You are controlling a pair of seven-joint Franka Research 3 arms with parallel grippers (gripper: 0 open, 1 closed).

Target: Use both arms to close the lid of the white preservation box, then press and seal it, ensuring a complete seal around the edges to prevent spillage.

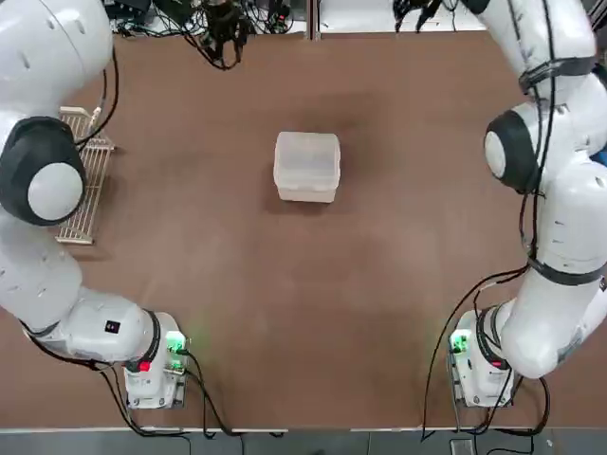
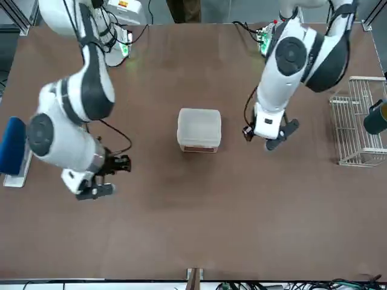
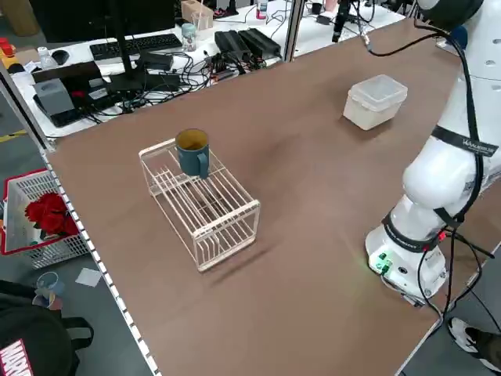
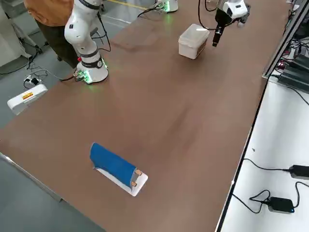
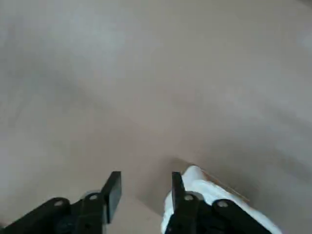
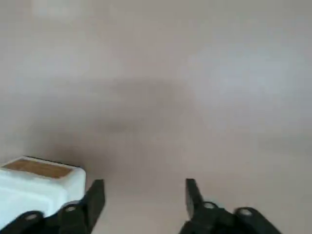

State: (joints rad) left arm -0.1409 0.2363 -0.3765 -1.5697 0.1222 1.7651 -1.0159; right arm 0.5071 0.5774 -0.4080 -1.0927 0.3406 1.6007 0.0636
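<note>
Box (image 2: 199,128) closed at mid-table (image 2: 193,229), lid (image 1: 306,152) down on top.
Seen from the front: right tool (image 2: 104,176) left of it, fingers apart, empty; left tool (image 2: 270,136) right of it, also parted, holding nothing; wire rack (image 2: 358,124) far right.

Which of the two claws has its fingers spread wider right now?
The right claw: the gap between its fingers is clearly wider than that of the left claw. Both hold nothing.
</note>
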